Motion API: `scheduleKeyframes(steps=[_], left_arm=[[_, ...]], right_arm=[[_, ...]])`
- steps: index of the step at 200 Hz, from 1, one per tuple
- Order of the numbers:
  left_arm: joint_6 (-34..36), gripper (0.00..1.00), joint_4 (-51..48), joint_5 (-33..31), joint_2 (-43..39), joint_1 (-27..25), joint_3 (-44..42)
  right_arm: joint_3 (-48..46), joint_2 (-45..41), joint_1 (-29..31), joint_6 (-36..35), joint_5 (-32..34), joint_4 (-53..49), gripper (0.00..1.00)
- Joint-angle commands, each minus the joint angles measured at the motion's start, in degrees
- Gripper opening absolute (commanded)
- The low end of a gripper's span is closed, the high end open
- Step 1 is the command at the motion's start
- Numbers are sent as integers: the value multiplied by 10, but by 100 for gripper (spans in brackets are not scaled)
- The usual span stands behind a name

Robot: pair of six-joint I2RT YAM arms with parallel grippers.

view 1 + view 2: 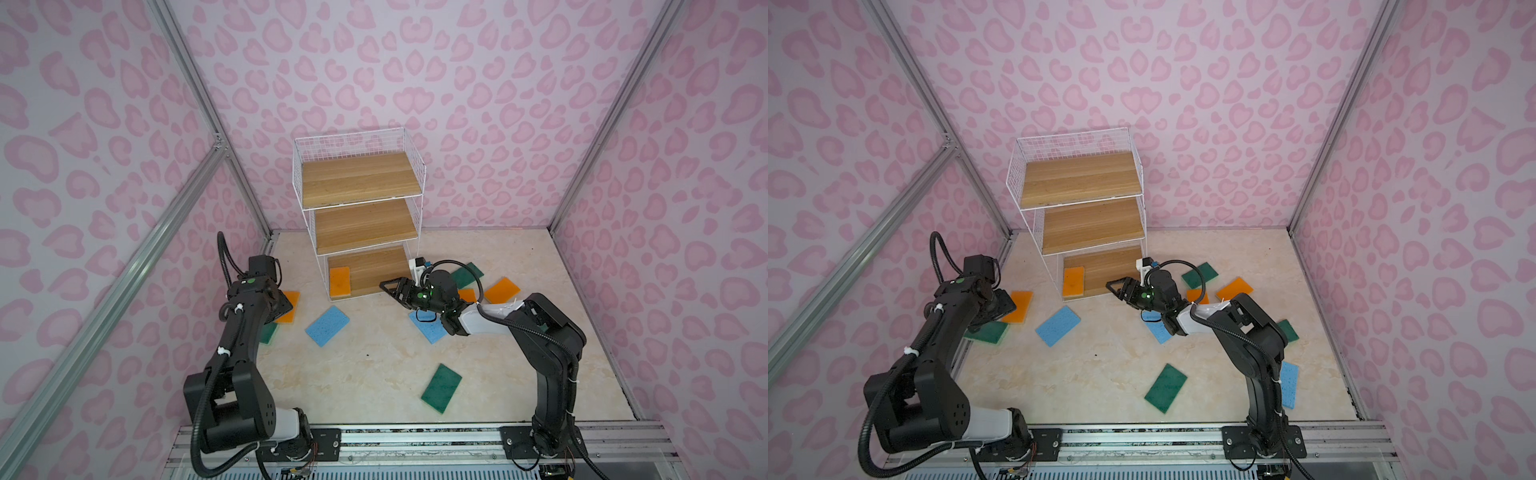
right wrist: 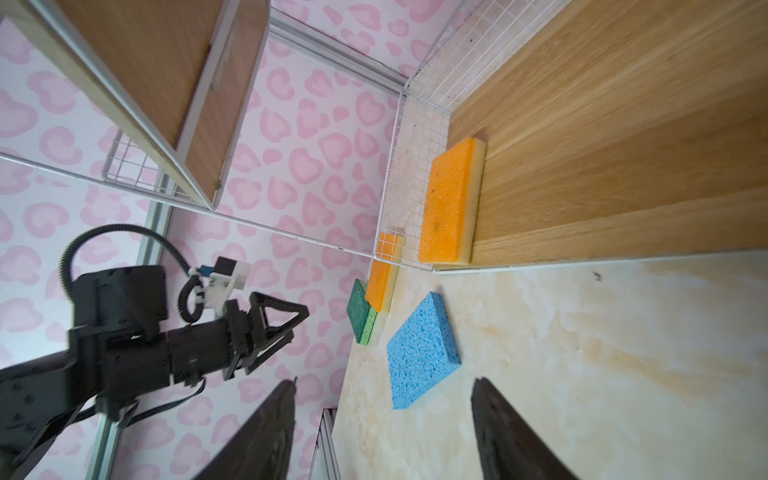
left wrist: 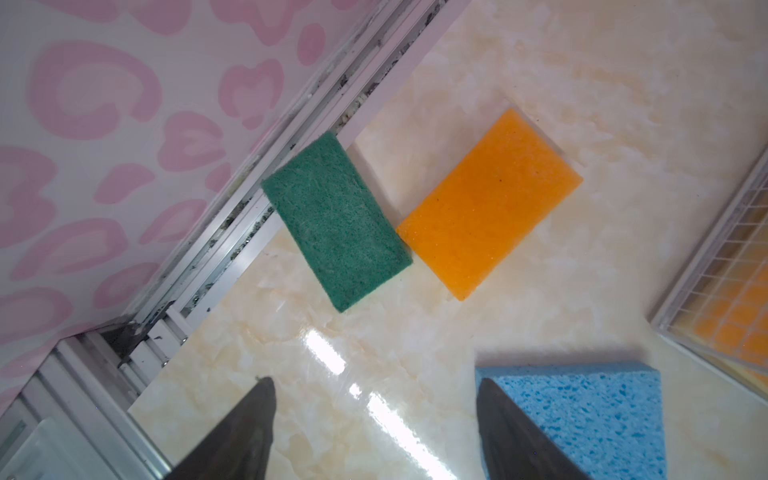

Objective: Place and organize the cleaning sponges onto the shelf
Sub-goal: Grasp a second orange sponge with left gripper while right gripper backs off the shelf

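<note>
Beside shelf (image 1: 361,178) bottom tier: right fingers (image 2: 262,440) apart, empty, arm level; left fingers (image 3: 241,436) apart, pointing down.

Left arm (image 1: 239,332) and right arm (image 1: 548,332) are matte black with white sleeves (image 1: 478,324) and ribbed cables (image 2: 112,227); right gripper (image 1: 383,286) is triangular-framed.

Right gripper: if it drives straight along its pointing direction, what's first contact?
Probably the orange sponge on the bottom board of the shelf, or the wire side beyond it. The right gripper points along that tier's front edge; height is unclear.
</note>
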Motion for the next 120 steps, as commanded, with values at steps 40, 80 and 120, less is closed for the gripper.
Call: scheduleKeyframes(steps=[40,80,120], left_arm=[[64,73,60,111,164,43,104],[93,56,91,124,225,46,144],[111,56,101,137,269,57,165]], right_arm=[[-4,41,-20,57,-38,121,65],[-20,58,-51,92,-49,192,63],[-13,71,-52,101,-54,204,63]])
